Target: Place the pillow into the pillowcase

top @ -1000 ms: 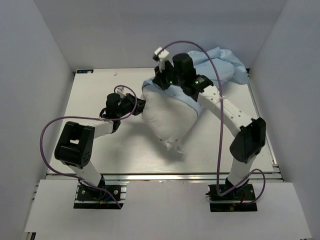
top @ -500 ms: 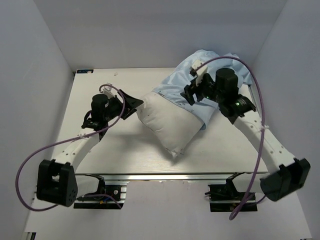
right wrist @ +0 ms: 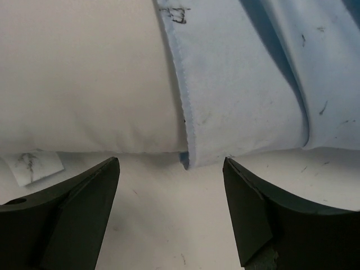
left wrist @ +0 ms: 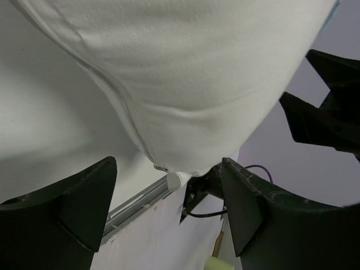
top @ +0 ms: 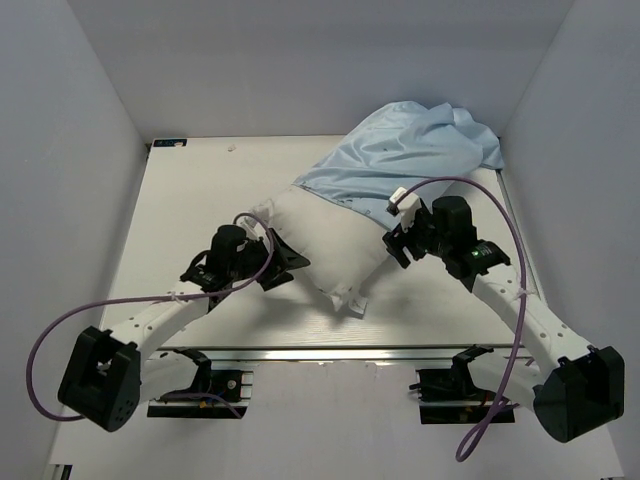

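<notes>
**Left pincer and right pincer gape, empty**

The left pincer sits just beside the near-left flank of the plump white rectangular fabric pillow. The right pincer faces its right side, near the blue hem. Farther back, the pillow's far end lies inside the mouth of the wrinkly light blue fabric pillowcase, bunched at the white table's far right corner.

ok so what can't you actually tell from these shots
- Top view: how far the pillow reaches under the pillowcase; its cloth covers that end.
- Left wrist view: pillow's far end, cut off at the top edge.
- Right wrist view: print on the tag, too blurred to read.
</notes>
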